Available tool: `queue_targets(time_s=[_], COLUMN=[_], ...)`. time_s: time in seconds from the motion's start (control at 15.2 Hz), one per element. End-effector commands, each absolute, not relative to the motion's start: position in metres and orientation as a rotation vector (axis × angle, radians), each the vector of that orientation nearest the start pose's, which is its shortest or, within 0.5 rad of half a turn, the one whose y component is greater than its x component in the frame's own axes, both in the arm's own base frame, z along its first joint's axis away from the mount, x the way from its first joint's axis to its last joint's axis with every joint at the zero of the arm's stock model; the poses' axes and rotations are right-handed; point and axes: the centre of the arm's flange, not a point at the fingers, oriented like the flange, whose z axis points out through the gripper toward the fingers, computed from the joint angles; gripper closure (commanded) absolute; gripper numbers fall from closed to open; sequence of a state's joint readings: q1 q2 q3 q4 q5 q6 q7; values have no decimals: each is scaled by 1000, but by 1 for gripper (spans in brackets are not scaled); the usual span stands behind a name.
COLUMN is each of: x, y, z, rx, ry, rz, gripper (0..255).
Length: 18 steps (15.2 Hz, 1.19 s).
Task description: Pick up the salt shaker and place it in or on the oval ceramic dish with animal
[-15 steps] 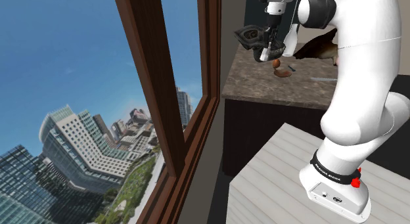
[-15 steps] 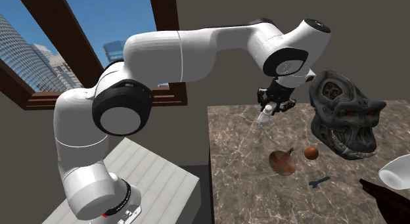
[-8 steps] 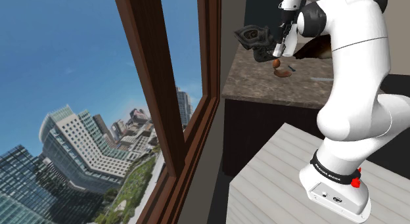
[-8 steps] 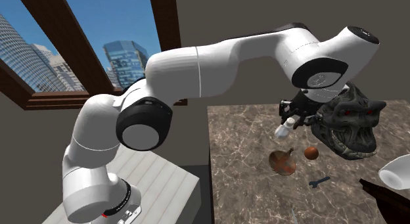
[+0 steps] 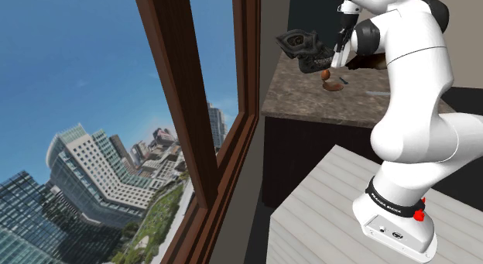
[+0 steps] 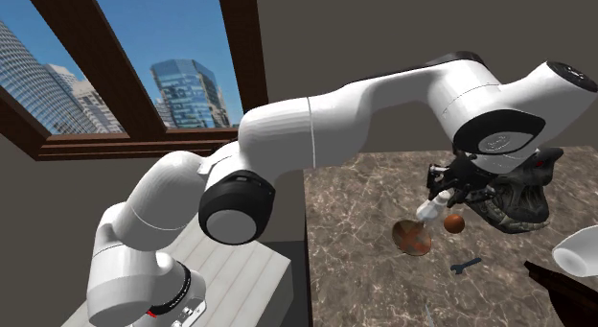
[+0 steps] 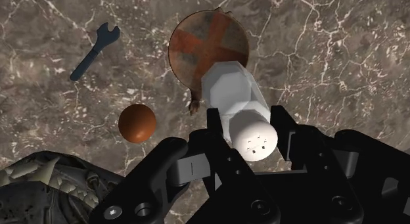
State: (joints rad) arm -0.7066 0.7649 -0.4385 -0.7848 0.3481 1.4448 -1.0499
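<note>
Whereas one second earlier the tool (image 6: 446, 186) carried its load over the table's (image 6: 355, 258) back corner at the second exterior view's left, it has since travelled across the marbled surface and now hangs just over the oval dish (image 6: 413, 239), a brown vessel marked with a reddish cross. Both black fingers (image 7: 213, 127) are closed against the sides of the white salt shaker (image 7: 230, 91), which is lifted off the table and tilted, its perforated cap toward the wrist camera and its faceted base pointing down at the dish's rim (image 7: 207, 48). Base and rim do not touch; they appear clearly apart. Neighbouring items lie near the dish: an orange ball (image 6: 454, 222) just beside it, a small blue wrench (image 6: 466, 266) farther off, and a dark skull-like mask (image 6: 508, 196) behind the tool. Judged from this arrangement, transport is essentially complete and only lowering and release remain. Because the shaker hangs over the dish's edge and is slanted, a release here might tip it onto the table, so a slight shift toward the dish's centre seems advisable.
</note>
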Motion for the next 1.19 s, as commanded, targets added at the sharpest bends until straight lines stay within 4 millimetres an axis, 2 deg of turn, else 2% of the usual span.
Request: queue_targets(time_s=[0.0, 0.92, 1.12], x=[453, 453, 453], y=[-576, -576, -576], z=[491, 417, 415], rx=[-3066, -3066, -3066], ry=[-66, -66, -66], rz=[-19, -19, -19], gripper=[255, 255, 255])
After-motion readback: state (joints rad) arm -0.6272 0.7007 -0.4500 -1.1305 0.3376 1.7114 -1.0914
